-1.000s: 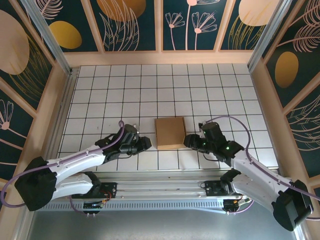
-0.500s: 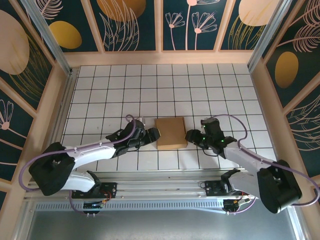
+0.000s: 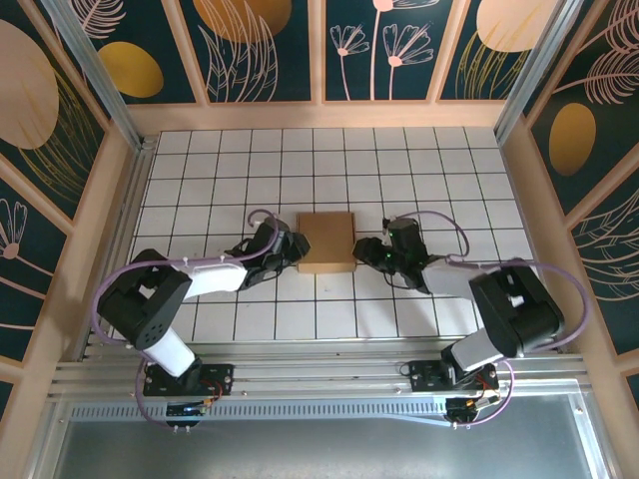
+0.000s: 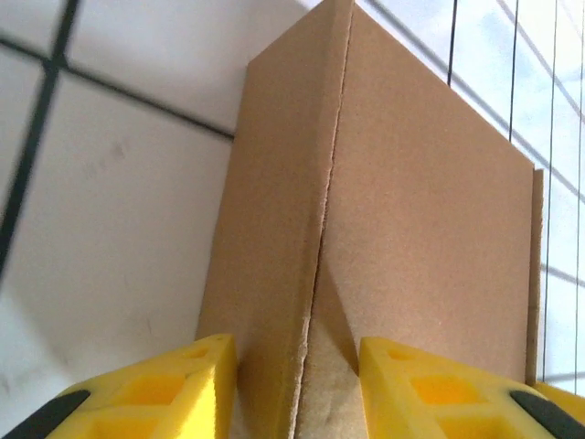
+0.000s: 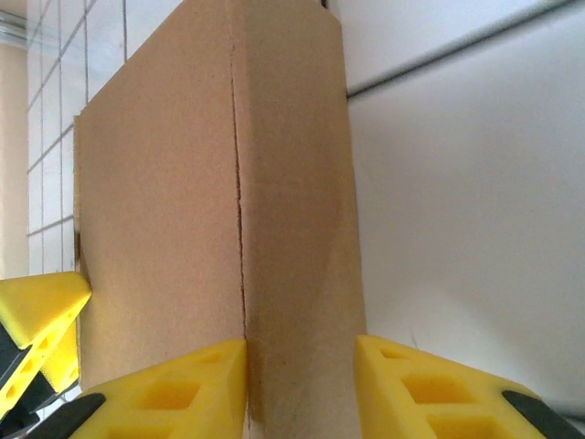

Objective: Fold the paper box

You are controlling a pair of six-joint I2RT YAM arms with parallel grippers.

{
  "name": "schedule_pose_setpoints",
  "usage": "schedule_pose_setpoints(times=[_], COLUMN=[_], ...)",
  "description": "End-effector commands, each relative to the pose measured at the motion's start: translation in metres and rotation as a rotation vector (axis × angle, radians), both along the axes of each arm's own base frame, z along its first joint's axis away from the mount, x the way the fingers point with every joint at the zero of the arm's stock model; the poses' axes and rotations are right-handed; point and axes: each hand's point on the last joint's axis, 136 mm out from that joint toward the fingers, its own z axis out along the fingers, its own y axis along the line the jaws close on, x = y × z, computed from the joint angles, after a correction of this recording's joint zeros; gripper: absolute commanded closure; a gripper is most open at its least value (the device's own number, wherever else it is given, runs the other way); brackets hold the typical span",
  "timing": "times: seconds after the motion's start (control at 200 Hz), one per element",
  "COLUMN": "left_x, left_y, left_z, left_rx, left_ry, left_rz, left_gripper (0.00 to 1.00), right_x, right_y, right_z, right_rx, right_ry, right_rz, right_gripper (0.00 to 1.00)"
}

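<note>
The paper box (image 3: pixel 325 241) is a small closed box of plain brown cardboard, almost square when seen from above. It stands flat on the white tiled table (image 3: pixel 200 180), near the middle and a little toward the near side, with its edges nearly parallel to the tile lines. Its top is smooth and shut. From the left wrist, the box (image 4: pixel 411 229) shows one edge of its top with a slightly rough crease; from the right wrist, the box (image 5: pixel 164 201) shows such an edge too.
</note>
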Motion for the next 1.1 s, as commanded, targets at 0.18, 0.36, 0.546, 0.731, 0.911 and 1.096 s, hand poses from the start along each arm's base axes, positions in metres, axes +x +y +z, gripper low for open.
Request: schedule_pose_setpoints(times=[0.18,0.36,0.546,0.731,0.911,1.096], left_x=[0.086,0.15,0.198,0.202,0.152,0.071], left_y=[0.03,0.042,0.053,0.058,0.071,0.139], left_z=[-0.017,-0.023,-0.01,0.048,0.141,0.18], left_rx=[0.08,0.091,0.067,0.066,0.033,0.255], left_ry=[-0.046,-0.076,-0.128,-0.222,-0.421,-0.585], left_rz=[0.055,0.09,0.118,0.093,0.058,0.178], left_gripper=[0.61,0.61,0.59,0.47,0.31,0.18], right_x=[0.088,0.156,0.209,0.222,0.176,0.108], right_y=[0.05,0.068,0.073,0.052,-0.022,-0.154], right_z=[-0.021,-0.023,-0.02,0.06,0.137,0.122], right_rx=[0.026,0.013,0.024,0.029,-0.063,-0.428], right_ry=[0.0,-0.04,-0.052,-0.173,-0.331,-0.435], right_rz=[0.013,-0.01,-0.023,-0.01,-0.052,-0.278], right_gripper=[0.66,0.66,0.66,0.56,0.42,0.31])
